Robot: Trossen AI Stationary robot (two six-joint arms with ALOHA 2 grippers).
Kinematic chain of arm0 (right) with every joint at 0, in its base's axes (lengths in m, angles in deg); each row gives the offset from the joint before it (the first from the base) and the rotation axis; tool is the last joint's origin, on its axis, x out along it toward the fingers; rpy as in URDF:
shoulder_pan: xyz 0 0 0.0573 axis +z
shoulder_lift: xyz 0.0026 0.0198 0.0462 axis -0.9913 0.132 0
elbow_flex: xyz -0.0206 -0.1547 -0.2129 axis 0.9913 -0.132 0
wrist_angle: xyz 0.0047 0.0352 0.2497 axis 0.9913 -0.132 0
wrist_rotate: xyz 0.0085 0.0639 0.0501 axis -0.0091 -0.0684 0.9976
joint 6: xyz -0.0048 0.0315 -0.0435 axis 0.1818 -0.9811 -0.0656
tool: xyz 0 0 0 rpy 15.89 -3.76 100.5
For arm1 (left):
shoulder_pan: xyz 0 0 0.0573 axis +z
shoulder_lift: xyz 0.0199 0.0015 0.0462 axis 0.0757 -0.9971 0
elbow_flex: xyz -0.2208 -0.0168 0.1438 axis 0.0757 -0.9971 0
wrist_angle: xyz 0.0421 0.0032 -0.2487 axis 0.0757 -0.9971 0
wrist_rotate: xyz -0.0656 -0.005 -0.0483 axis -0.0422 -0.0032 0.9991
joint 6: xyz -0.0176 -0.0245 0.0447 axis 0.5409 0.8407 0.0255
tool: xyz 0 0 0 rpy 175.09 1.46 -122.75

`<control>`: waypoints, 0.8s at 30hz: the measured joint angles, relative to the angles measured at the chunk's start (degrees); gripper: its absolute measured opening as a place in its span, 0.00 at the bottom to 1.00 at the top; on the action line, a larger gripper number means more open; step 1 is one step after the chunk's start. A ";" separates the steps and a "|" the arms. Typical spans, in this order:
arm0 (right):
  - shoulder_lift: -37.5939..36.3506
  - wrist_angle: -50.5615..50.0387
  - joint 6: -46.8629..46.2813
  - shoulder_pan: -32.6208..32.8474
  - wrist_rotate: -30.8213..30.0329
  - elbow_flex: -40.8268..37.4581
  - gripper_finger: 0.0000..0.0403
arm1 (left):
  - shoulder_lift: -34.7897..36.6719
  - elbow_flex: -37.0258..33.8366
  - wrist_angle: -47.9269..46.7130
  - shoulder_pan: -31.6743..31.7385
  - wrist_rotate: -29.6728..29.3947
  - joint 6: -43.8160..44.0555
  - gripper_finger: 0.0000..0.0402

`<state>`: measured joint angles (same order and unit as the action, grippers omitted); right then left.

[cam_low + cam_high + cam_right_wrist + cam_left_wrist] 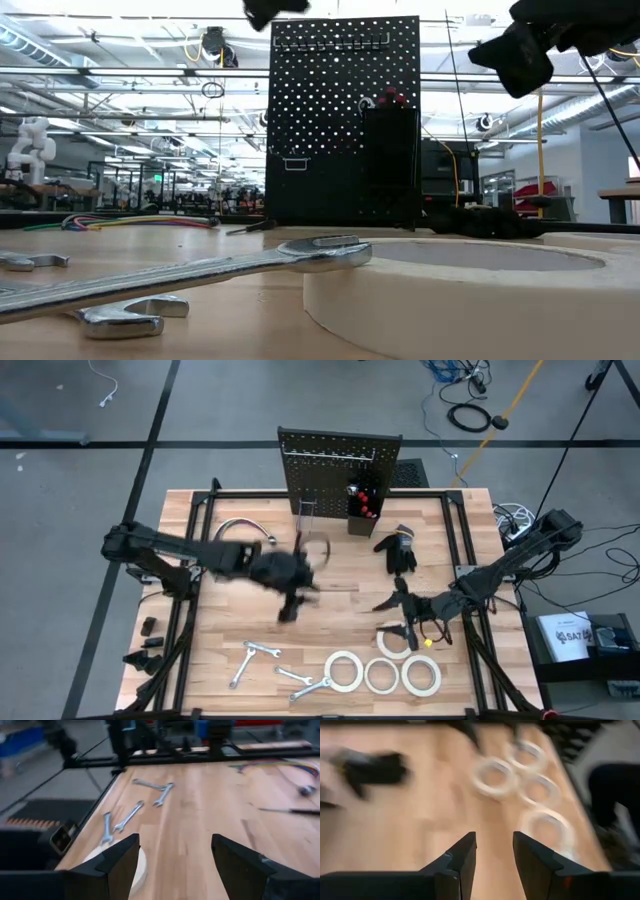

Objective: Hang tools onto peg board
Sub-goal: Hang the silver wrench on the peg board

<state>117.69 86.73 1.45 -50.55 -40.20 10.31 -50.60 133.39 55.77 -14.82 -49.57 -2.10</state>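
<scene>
At table centre, left gripper (290, 605): jaws parted, narrow gap, holding nothing. Right gripper (398, 618), at 3 o'clock: jaws spread wide, empty, above tape rolls (382, 674).

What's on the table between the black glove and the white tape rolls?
In the high view, the right gripper hangs between the black glove and the white tape rolls, fingers open, right above the nearest roll. The wood there looks bare otherwise.

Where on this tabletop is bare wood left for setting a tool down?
Bare wood lies between the curved bundle of coloured wires and the wrenches, and right of the black glove. The near edge is crowded: wrenches beside the tape rolls, with the open right gripper over them.
</scene>
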 joint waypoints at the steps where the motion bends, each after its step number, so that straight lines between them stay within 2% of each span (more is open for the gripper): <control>1: 1.69 2.13 1.47 0.02 0.93 0.00 0.60 | -0.05 -0.59 -0.17 -2.48 -0.14 2.01 0.32; 6: 9.25 12.72 3.54 0.02 3.07 0.47 0.60 | -2.54 -3.75 3.96 -14.01 -1.76 13.73 0.32; 10: 12.65 12.41 5.43 -0.01 3.04 2.80 0.60 | -8.36 -5.10 13.27 -20.17 -3.46 21.14 0.32; 13: 14.31 11.89 6.79 -0.05 2.95 4.47 0.60 | -14.22 -4.17 16.49 -21.79 -3.05 26.55 0.32; 17: 15.25 11.17 8.33 -0.05 2.82 6.38 0.60 | -20.81 -1.43 16.30 -23.08 -2.29 30.02 0.32; 24: 15.27 9.31 5.78 -0.05 2.83 8.50 0.60 | -27.47 2.45 16.18 -23.94 -3.52 38.22 0.32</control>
<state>132.96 96.05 7.22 -50.60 -37.37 18.81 -78.07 135.84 71.94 -38.76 -53.09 36.13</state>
